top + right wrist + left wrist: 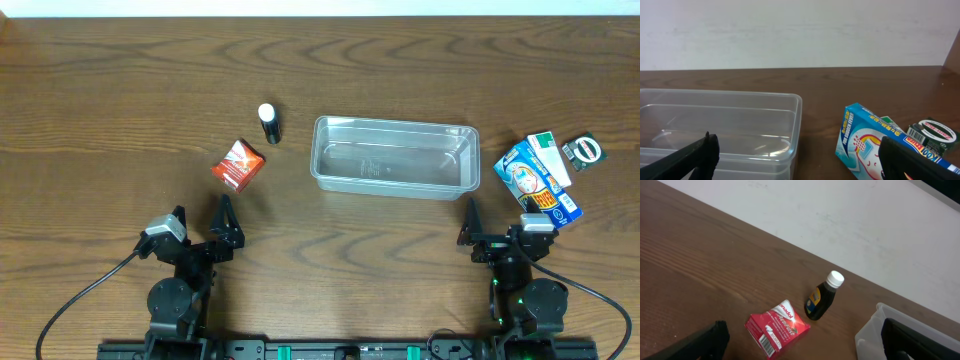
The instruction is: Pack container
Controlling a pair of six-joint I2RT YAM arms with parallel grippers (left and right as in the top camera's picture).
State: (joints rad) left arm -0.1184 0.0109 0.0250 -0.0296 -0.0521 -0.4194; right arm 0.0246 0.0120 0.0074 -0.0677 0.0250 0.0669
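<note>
Clear plastic marks your container point(395, 160), which lies lengthwise on the wooden table point(100, 90). Left of the container and well apart from it, you have a red box point(237, 164). Between the two and farther back is a dark bottle point(269, 124) with a white cap, standing upright. Right of the container, a blue box point(536, 183) lies tilted near its end wall. A white-and-green box point(549, 155) touches it, and a small dark packet point(584, 150) lies just beyond. Your left gripper point(202, 215) hovers on the near side of the red box, fingers spread wide. Your right gripper point(498, 222) sits before the container's right corner, fingers likewise spread. Seen from above, its outer finger overlaps the blue box's near edge.
</note>
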